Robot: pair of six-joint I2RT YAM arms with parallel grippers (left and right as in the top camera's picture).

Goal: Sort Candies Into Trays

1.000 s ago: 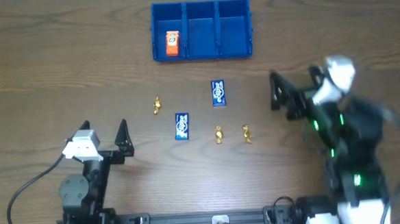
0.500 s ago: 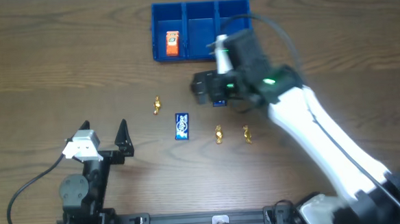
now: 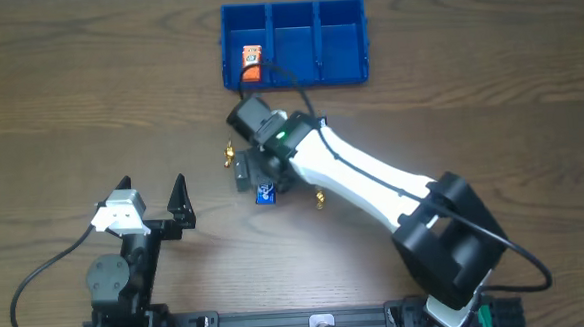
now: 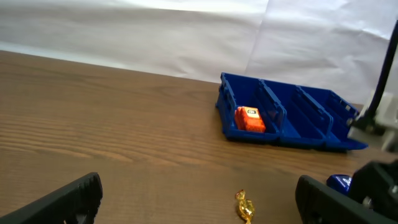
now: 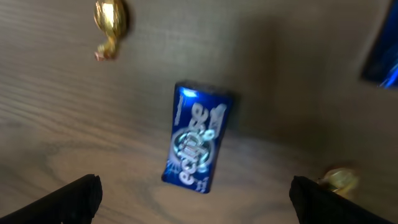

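Note:
The blue three-compartment tray [image 3: 295, 75] stands at the far edge, with an orange candy [image 3: 252, 62] in its left compartment. My right gripper [image 5: 194, 202] hovers open just above a blue wrapped candy [image 5: 198, 146], which lies flat on the table between the fingers' line and touches neither. A gold candy [image 5: 111, 18] lies on one side of it and a second gold one [image 5: 339, 179] on the other. Another blue candy [image 5: 382, 56] shows at the edge. In the top view the right arm crosses over the blue candy [image 3: 266, 194]. My left gripper [image 3: 151, 189] stands open near its base, holding nothing.
The wooden table [image 3: 59, 116] is bare on the left and right sides. Seen from the left wrist, the tray [image 4: 283, 118], one gold candy [image 4: 244, 207] and the right arm [image 4: 379, 155] lie ahead. The right arm's white link [image 3: 363, 175] covers part of the candy area.
The right arm swung from the right side across the middle, past the tray's front, and now hangs over the left blue candy. The left arm has not moved.

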